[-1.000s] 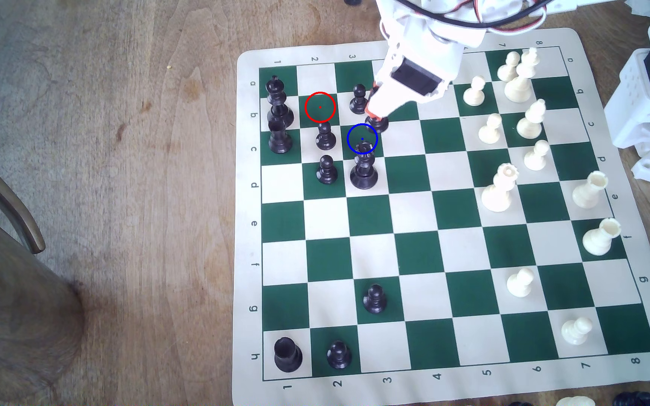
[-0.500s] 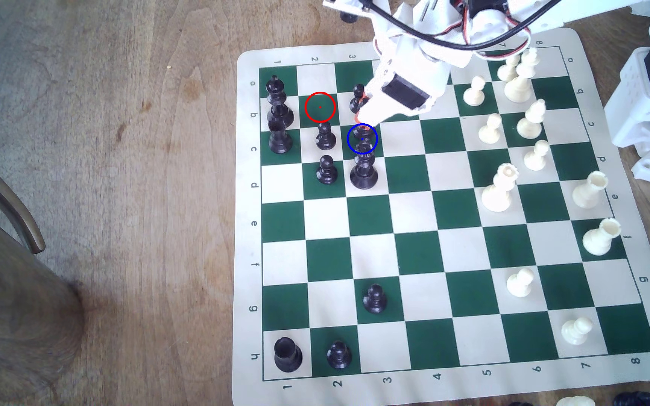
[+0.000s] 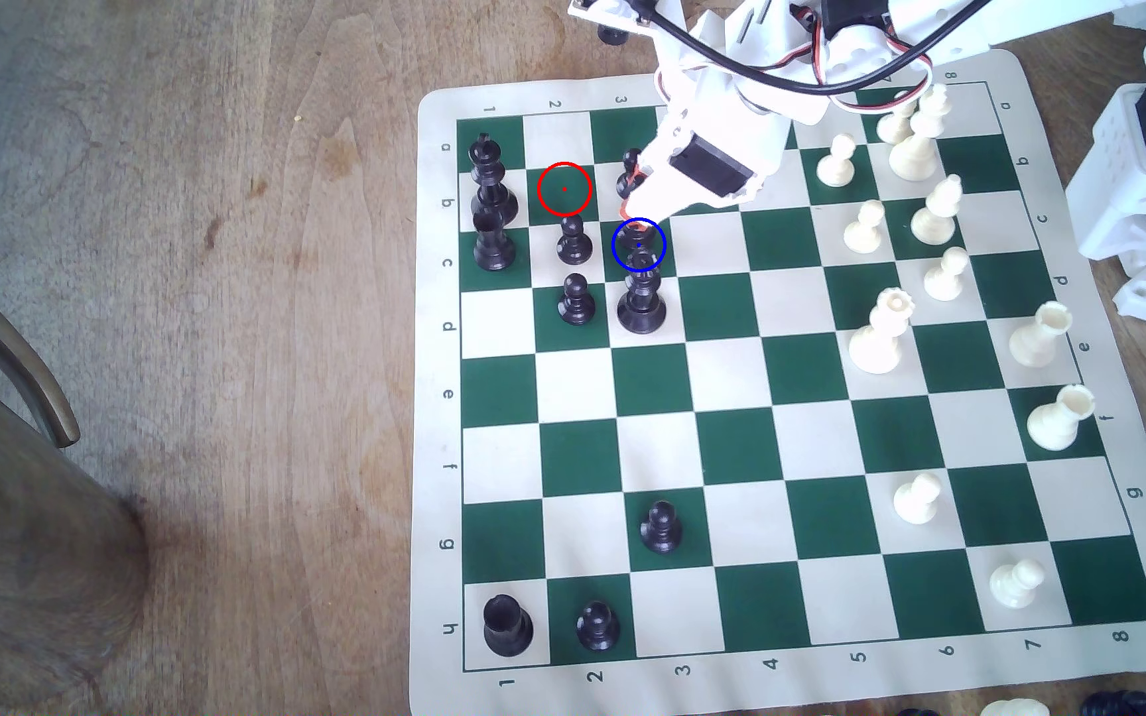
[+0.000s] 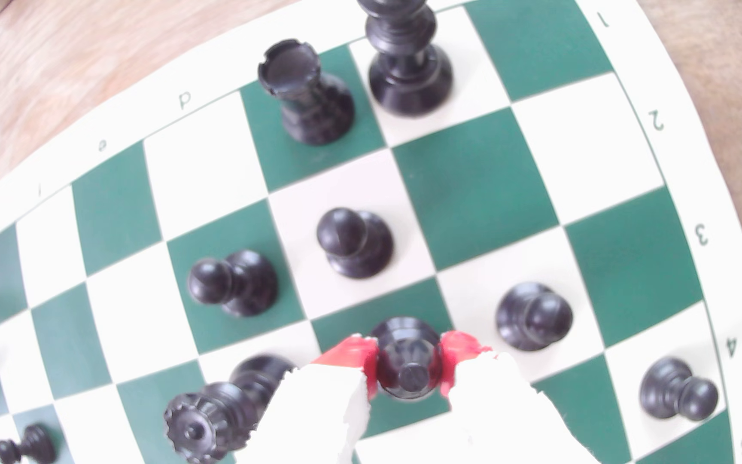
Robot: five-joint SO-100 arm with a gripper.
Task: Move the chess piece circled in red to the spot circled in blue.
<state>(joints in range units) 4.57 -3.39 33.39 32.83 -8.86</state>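
**Bishop clamped over a green square**

Closest to the wrist camera, the gripper has its two red-tipped white fingers pressed against opposite sides of the black bishop, so the jaws are closed on the piece with no gap visible at either pad. The bishop stands upright over a dark green square; whether its base touches the chessboard cannot be told. Just beside it sits the black queen, leaning across the frame, and a black pawn stands on the neighbouring white square. Farther out are two more pawns, then a black rook and the black king near the lettered border.

In the exterior view, the gripper reaches down from the top, its orange-red tips at the upper rim of the blue ring, which marks a green square in row c, column 3. The bishop shows as a dark shape inside that ring, directly above the queen. The red ring lies to the exterior view's left on a bare green square in row b, column 2. White pieces are gathered on the exterior view's right, and the wooden table spreads beyond the board.
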